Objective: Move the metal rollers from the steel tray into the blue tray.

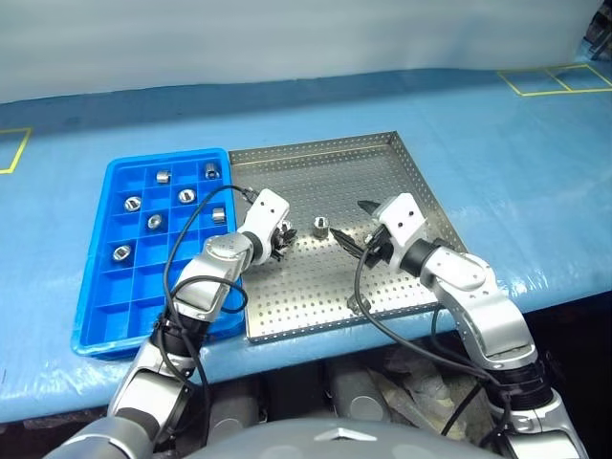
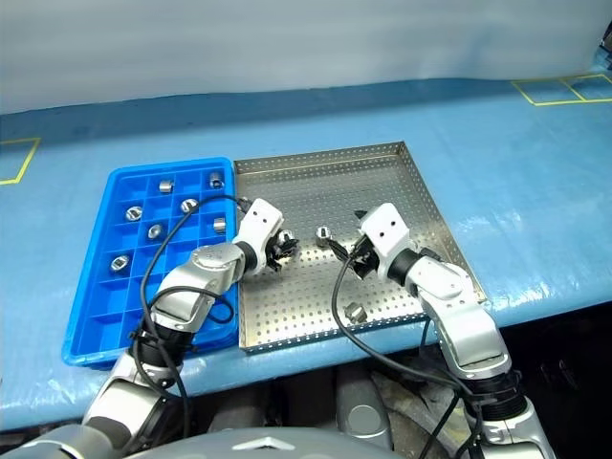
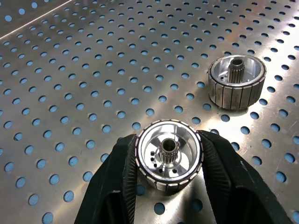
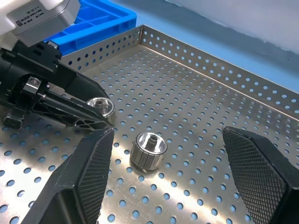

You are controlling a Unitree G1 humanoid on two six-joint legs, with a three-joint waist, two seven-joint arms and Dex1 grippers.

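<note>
My left gripper (image 3: 168,142) is shut on one of the metal rollers (image 3: 169,163), a ribbed silver cylinder with a hollow toothed hub, resting low on the perforated floor of the steel tray (image 1: 382,158). A second roller (image 1: 319,228) stands just beyond it, between the two grippers. My right gripper (image 4: 173,186) hangs open above the tray, fingers (image 4: 91,179) wide apart, with that second roller (image 4: 148,150) in front of them. A third roller (image 1: 359,304) lies near the steel tray's front rim. The blue tray (image 1: 96,306) sits to the left and holds several rollers (image 1: 154,222) in its far compartments.
Both trays sit side by side on a blue table cover with yellow tape marks (image 1: 559,78) at the far right. The blue tray's near compartments (image 1: 120,296) hold nothing. Black cables (image 1: 182,249) loop from the left wrist over the blue tray's right edge.
</note>
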